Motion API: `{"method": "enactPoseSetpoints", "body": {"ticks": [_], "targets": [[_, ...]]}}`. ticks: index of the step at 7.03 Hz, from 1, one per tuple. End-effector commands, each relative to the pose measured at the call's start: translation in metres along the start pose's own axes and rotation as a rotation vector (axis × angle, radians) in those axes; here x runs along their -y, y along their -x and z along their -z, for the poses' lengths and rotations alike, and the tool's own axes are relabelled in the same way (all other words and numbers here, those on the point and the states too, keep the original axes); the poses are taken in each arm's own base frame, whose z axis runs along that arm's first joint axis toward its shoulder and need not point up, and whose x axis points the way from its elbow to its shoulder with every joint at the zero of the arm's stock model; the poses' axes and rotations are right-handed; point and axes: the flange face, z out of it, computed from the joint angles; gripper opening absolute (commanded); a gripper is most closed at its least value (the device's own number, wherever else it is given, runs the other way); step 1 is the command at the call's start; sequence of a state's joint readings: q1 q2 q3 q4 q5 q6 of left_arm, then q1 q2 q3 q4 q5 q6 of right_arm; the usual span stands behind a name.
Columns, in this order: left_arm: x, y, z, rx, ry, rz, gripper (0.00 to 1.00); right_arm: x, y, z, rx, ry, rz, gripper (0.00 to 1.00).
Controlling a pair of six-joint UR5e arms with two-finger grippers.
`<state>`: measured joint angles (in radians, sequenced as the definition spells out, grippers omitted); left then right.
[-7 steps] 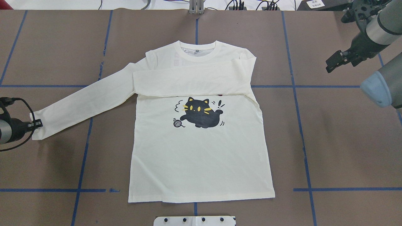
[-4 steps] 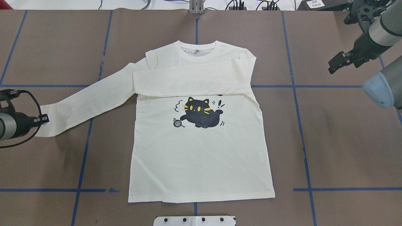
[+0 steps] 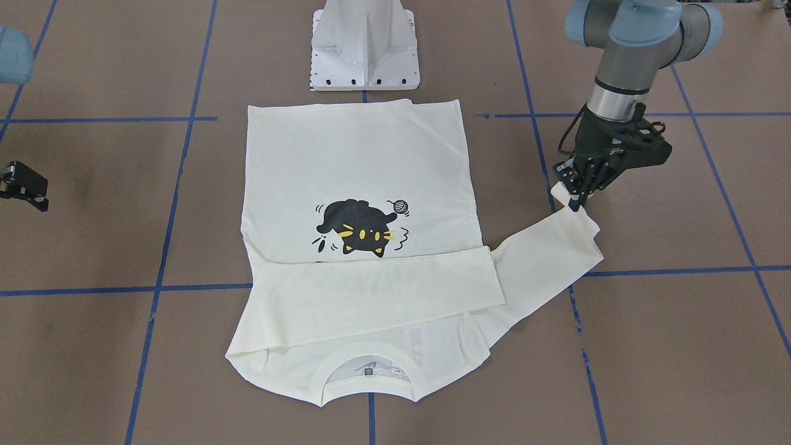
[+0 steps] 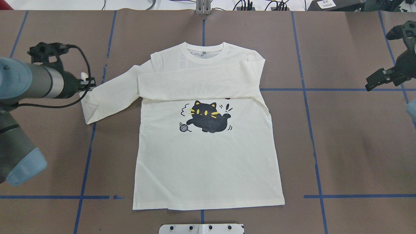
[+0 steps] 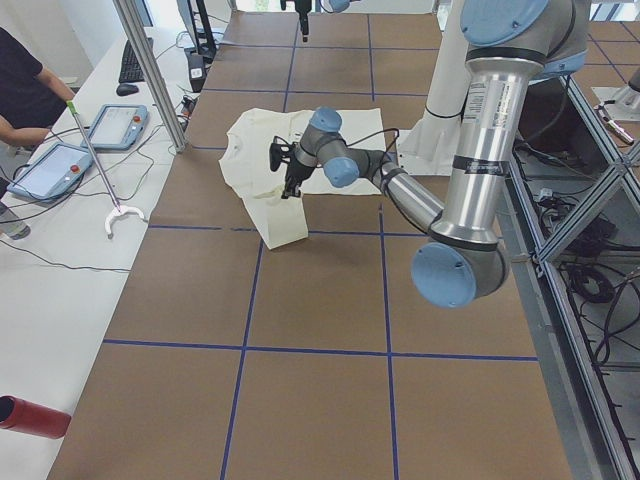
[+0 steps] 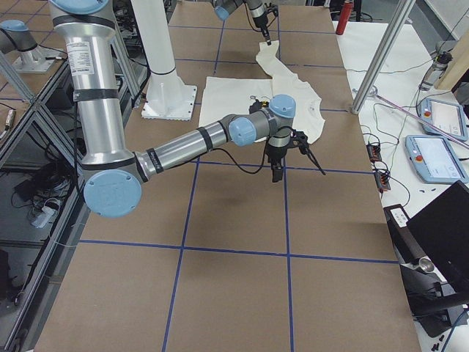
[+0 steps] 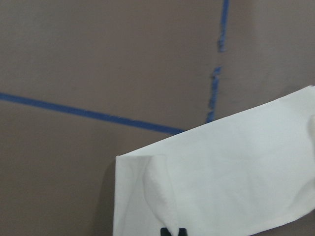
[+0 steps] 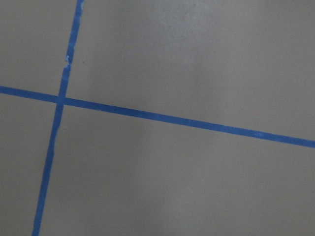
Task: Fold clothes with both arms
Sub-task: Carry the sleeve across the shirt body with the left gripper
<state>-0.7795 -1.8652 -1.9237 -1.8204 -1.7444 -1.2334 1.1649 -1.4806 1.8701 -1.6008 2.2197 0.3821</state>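
The cream shirt (image 4: 208, 162) lies face up on the brown table, cat print showing. Its right sleeve (image 4: 195, 86) is folded flat across the chest. My left gripper (image 4: 87, 81) is shut on the cuff of the left sleeve (image 4: 110, 97) and holds it above the table, so the sleeve doubles back on itself. The same pinch shows in the front view (image 3: 571, 194) and the left wrist view (image 7: 172, 231), with cloth (image 7: 236, 172) hanging below. My right gripper (image 4: 370, 84) hovers open and empty off the shirt's right side, over bare table (image 3: 25, 188).
Blue tape lines (image 4: 305, 97) grid the brown table. The white pedestal base (image 3: 364, 43) stands at the shirt's hem side. A person (image 5: 20, 90) and tablets (image 5: 115, 125) are at a side bench, with a red cylinder (image 5: 30, 415) near it.
My left gripper has lifted the cuff and carried it toward the far side and inward, doubling the sleeve. The right arm has drawn further right, away from the shirt.
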Motion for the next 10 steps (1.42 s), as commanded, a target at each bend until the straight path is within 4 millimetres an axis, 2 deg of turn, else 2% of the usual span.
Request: {"method": "enactPoseSetpoints", "body": {"ticks": [1, 2, 3, 4, 5, 6, 8, 9, 10], "targets": [[0.059, -0.13, 0.045, -0.12, 0.037, 0.005, 0.0, -0.015, -0.013, -0.005, 0.001, 0.021, -0.023, 1.0], [0.072, -0.193, 0.076, -0.212, 0.044, 0.043, 0.0, -0.015, -0.014, -0.006, 0.002, 0.024, -0.025, 1.0], [0.098, -0.29, 0.085, -0.257, 0.075, 0.145, 0.0, -0.016, -0.015, -0.007, 0.001, 0.025, -0.028, 1.0], [0.089, -0.359, 0.034, -0.26, 0.125, 0.193, 0.0, -0.015, -0.015, -0.008, 0.0, 0.027, -0.027, 1.0], [0.08, -0.365, -0.016, -0.32, 0.118, 0.211, 0.0, -0.013, -0.016, -0.011, -0.001, 0.031, -0.03, 1.0], [0.071, -0.365, -0.042, -0.317, 0.091, 0.213, 0.0, -0.01, -0.016, -0.012, -0.001, 0.034, -0.034, 1.0], [0.041, -0.386, -0.052, -0.307, 0.074, 0.216, 0.0, -0.008, -0.018, -0.016, -0.001, 0.041, -0.036, 1.0], [0.024, -0.403, -0.058, -0.308, 0.071, 0.224, 0.0, -0.006, -0.018, -0.016, -0.001, 0.04, -0.038, 1.0], [-0.01, -0.445, -0.072, -0.303, 0.04, 0.259, 0.06, -0.003, -0.016, -0.016, 0.0, 0.039, -0.034, 1.0]]}}
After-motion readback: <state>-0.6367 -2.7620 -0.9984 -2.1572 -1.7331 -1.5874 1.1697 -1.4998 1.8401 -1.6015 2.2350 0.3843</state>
